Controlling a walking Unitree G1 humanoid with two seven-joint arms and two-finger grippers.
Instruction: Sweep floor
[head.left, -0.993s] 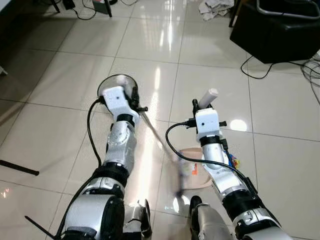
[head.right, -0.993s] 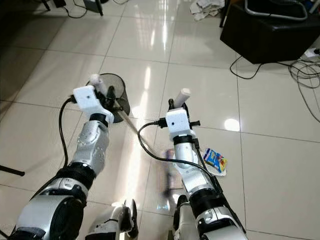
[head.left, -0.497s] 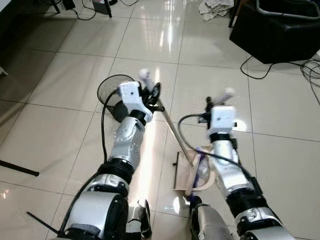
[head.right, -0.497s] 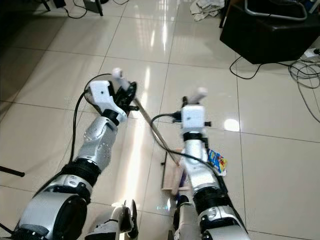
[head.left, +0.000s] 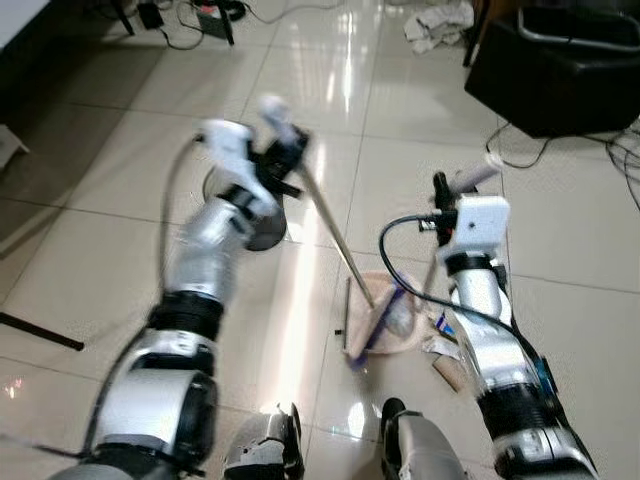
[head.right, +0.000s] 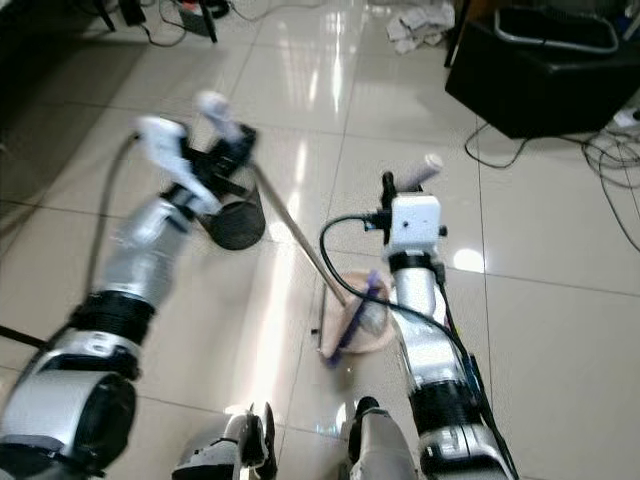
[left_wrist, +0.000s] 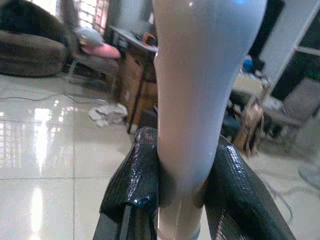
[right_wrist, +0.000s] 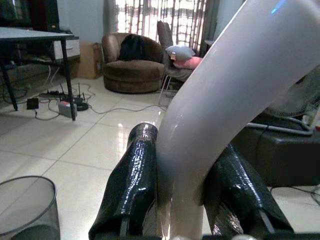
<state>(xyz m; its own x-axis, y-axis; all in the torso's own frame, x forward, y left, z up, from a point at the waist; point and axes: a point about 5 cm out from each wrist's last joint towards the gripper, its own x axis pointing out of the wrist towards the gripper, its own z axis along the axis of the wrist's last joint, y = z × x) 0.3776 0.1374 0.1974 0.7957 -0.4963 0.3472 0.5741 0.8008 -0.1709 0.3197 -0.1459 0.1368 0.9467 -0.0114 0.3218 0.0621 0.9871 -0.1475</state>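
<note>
Glossy cream floor tiles (head.left: 120, 250) carry the work: the left gripper (head.left: 285, 160) is clamped on the white handle of a thin metal-shafted broom (head.left: 335, 240), whose purple bristles meet the beige plastic dustpan (head.left: 400, 335) at about 5 o'clock from that gripper. The right gripper (head.left: 445, 195) is clamped on the pan's pale curved handle (head.left: 475, 178). Litter (head.left: 445, 350) lies just beside the pan at 3 o'clock. Sweeping scraps into the pan seems under way; next, the broom likely must draw that litter in. A black mesh bin (head.right: 235, 222) waits at 10 o'clock.
</note>
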